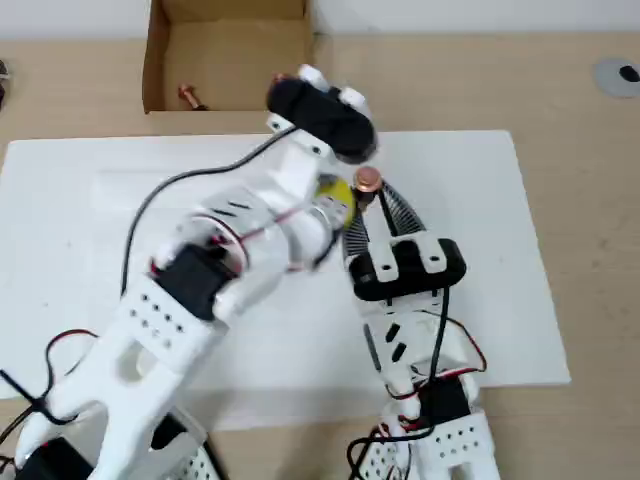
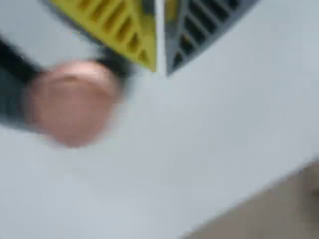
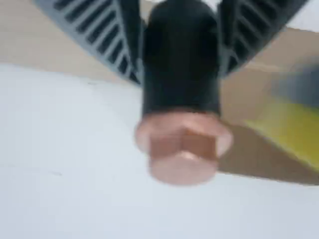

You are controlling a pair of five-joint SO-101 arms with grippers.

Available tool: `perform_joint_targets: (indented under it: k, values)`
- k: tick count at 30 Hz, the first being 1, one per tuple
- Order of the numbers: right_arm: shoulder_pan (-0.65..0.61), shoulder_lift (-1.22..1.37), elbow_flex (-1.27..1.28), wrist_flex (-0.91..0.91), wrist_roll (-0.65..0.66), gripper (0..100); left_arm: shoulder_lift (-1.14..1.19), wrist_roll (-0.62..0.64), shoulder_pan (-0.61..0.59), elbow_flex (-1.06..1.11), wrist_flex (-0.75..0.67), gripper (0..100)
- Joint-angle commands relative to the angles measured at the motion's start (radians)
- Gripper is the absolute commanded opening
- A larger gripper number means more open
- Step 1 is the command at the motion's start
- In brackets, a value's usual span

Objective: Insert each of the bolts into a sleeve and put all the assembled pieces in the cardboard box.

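the right tool (image 3: 180, 69) is clamped on a black sleeve (image 3: 180, 94) with the copper bolt (image 3: 183, 149) seated in its end, held up off the white board (image 1: 480, 300), ready to carry i'd say. the left tool (image 2: 160, 67), tips pinched narrow on nothing, sits just beside the bolt head, perhaps to steady it. the cardboard box (image 1: 155, 70) lies past the board's far edge on the table (image 1: 580, 200), two finished pieces (image 1: 190, 97) inside, and the left arm crowds the straight way there.
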Motion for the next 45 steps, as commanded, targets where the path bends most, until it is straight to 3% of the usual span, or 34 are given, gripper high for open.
perform_joint_targets:
  k: [1,10,14,19,22,30,45]
  values:
    - [0.008,-0.079,-0.004,-0.023,-0.002,1.2,-0.012,-0.060,-0.110,-0.014,-0.002,1]
    - [0.102,-0.074,-0.007,-0.012,-0.002,1.2,-0.013,-0.055,-0.400,-0.057,0.002,1]
    - [0.113,-0.071,-0.091,0.107,-0.005,1.2,-0.012,-0.052,-0.523,-0.048,0.002,1]
    - [0.087,-0.028,-0.139,0.118,0.046,1.2,-0.010,0.143,-0.677,0.048,0.002,1]
    - [0.039,0.056,-0.197,0.115,0.068,1.2,-0.005,0.198,-0.746,0.118,0.002,1]
    - [0.030,0.467,-0.415,0.000,0.069,1.2,-0.010,0.198,-0.772,0.295,-0.006,1]
    - [0.033,1.357,-1.104,0.005,0.120,1.2,-0.004,0.192,-0.787,0.410,-0.009,1]
